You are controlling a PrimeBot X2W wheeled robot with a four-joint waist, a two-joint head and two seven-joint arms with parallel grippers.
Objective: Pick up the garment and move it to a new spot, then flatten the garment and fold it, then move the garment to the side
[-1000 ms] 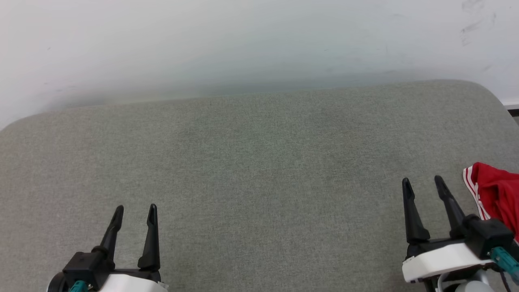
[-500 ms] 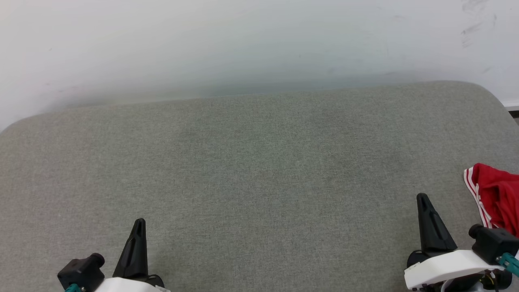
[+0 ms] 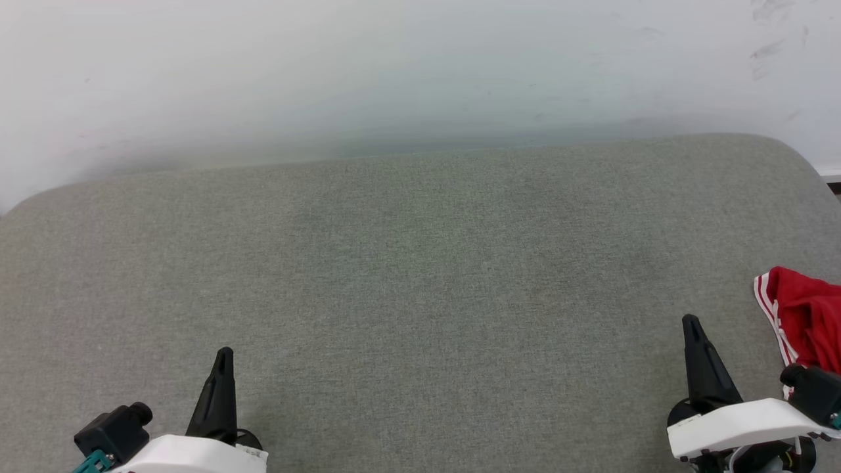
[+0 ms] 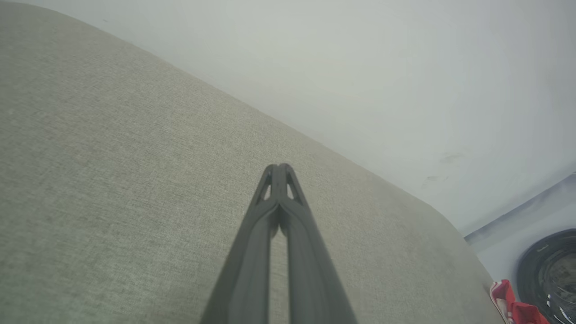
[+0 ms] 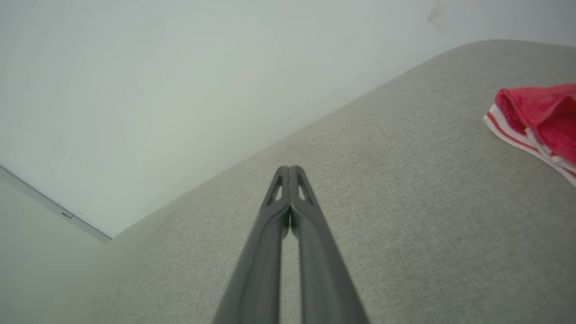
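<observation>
Garment (image 3: 805,312) beside right tool (image 3: 689,323) (apart)

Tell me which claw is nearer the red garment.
Right. The right claw sits close by, just left of the garment; the left claw is far off at the opposite side.

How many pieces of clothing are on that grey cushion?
1: a red garment at the right edge of the cushion, beside the right hand. It runs out of frame, so more may be hidden.
</observation>
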